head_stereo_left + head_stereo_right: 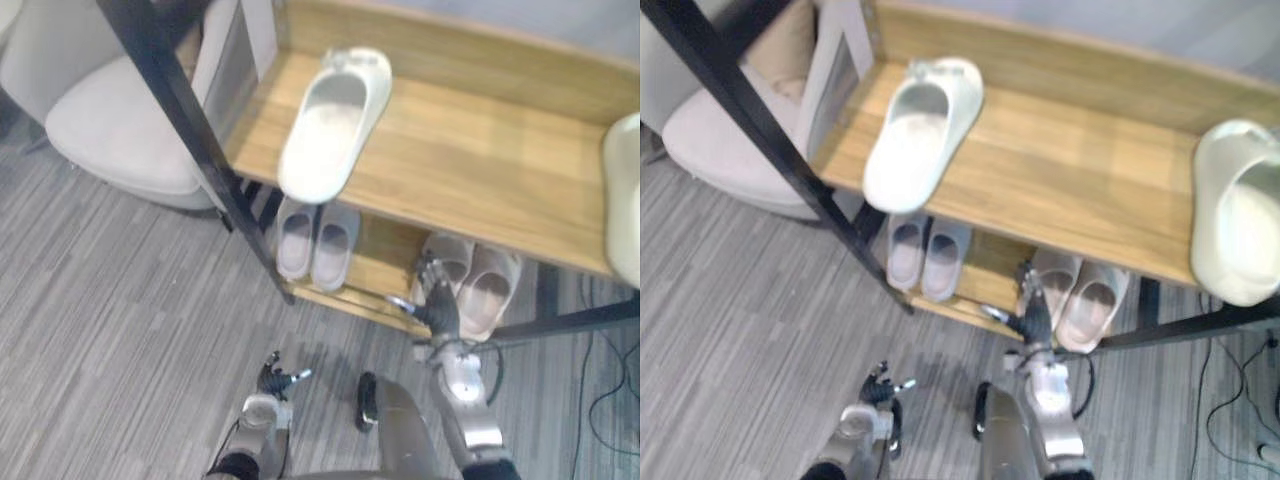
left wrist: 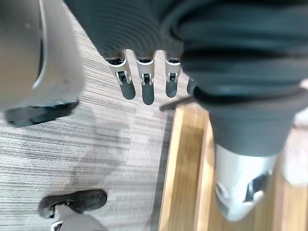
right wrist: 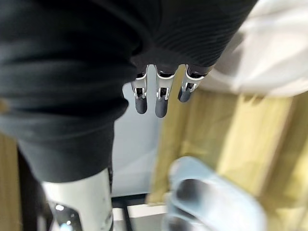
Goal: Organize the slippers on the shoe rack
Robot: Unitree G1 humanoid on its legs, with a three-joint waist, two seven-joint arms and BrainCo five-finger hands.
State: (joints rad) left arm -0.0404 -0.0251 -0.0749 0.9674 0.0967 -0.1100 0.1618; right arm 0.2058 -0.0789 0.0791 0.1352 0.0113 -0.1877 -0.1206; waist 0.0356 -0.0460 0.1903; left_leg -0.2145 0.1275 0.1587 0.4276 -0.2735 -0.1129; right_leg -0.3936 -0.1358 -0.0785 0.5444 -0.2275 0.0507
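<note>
The wooden shoe rack [image 1: 480, 150] has a black frame. One white slipper [image 1: 335, 120] lies on its top shelf at the left, its heel past the front edge. A second white slipper [image 1: 1240, 210] lies at the right end. On the lower shelf a pale lilac pair [image 1: 315, 240] sits at the left and a beige pair [image 1: 475, 280] at the right. My right hand [image 1: 437, 300] is open at the lower shelf's front edge, its straight fingers [image 3: 161, 98] beside the left beige slipper. My left hand [image 1: 275, 380] hangs open low over the carpet, holding nothing.
A light grey armchair [image 1: 110, 120] stands close to the rack's left side. A slanting black frame post [image 1: 190, 120] crosses in front of the left end. Grey striped carpet [image 1: 120, 330] lies before the rack, with thin cables [image 1: 610, 400] at the right.
</note>
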